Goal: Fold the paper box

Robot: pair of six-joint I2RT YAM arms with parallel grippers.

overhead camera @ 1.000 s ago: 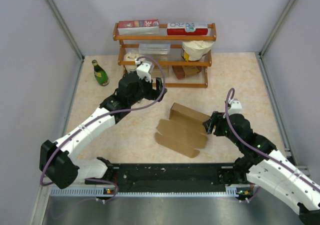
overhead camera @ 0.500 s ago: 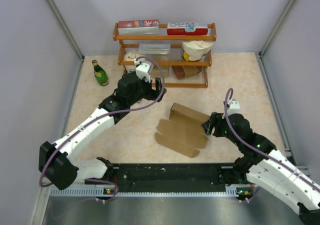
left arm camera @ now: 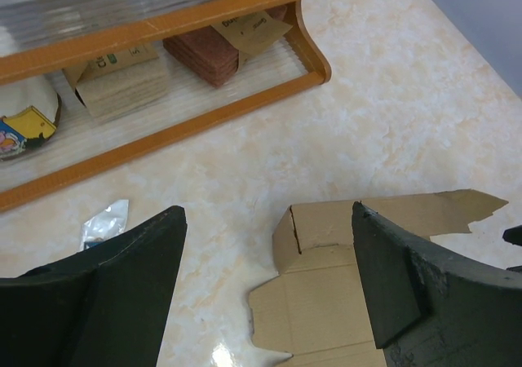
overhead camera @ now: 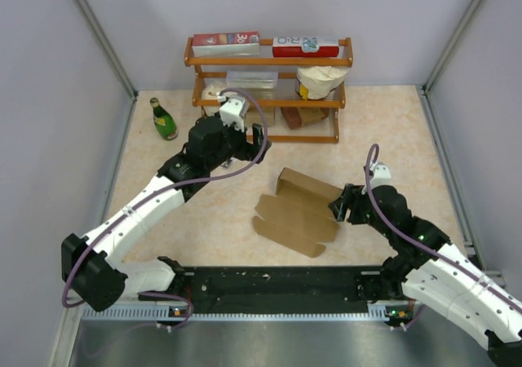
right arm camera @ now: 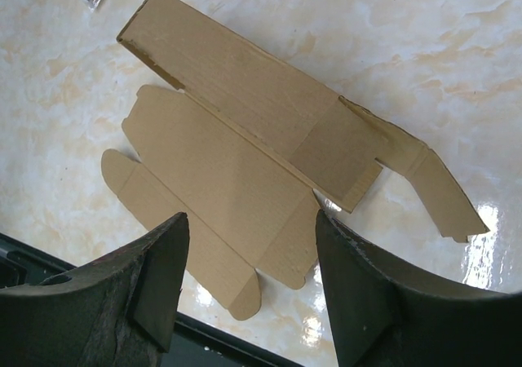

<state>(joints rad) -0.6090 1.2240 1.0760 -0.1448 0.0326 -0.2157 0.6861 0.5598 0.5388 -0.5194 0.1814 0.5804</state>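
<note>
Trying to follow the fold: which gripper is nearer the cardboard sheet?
The right gripper, open right at the cardboard sheet's right end; the left gripper, also open, is farther off by the wooden rack.

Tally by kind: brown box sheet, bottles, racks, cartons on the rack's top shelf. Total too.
paper box: 1
bottle: 1
rack: 1
cartons: 2
Total: 5

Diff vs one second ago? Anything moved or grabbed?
Left tool barely shifted, near the orange wooden shelf rack; open, holding nothing. Right tool barely shifted, open by the right end of the brown die-cut cardboard paper box. Box unmoved, nothing grasped or released.
</note>
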